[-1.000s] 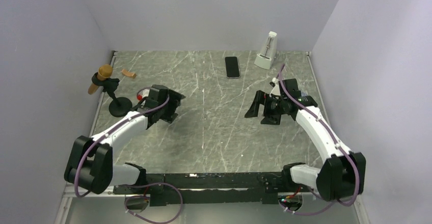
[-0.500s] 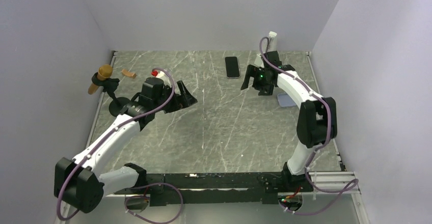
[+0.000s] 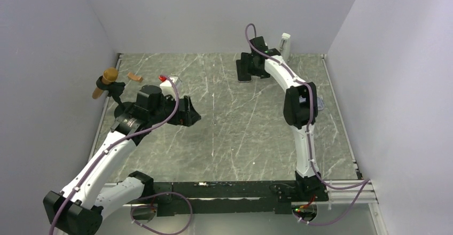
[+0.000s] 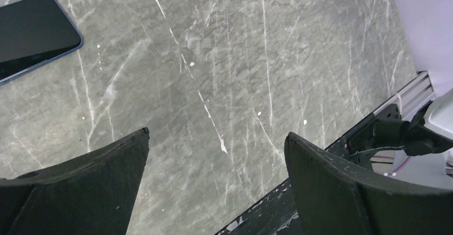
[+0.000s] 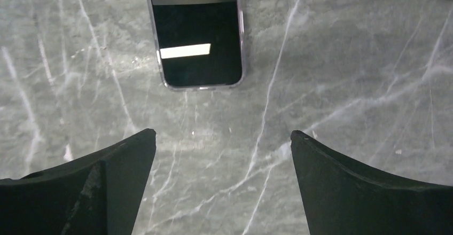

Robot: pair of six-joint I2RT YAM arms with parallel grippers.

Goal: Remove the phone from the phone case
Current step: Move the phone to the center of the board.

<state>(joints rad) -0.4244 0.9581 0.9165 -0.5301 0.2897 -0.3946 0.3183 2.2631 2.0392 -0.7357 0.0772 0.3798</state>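
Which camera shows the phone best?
The right wrist view: the phone lies screen-up with no case on, just ahead of the open right gripper. The left wrist view catches only a corner; from above, the gripper mostly hides it.

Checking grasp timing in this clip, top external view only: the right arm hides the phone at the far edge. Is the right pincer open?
Observer: Open. The right wrist view shows the right pincer spread, with the phone ahead of its fingertips, not between them.
Operator: Is the case on?
Observer: No, the lavender phone case lies apart from the phone, which lies face up.
Operator: Left pincer?
Observer: The left pincer is open too; only bare table lies between its fingers.
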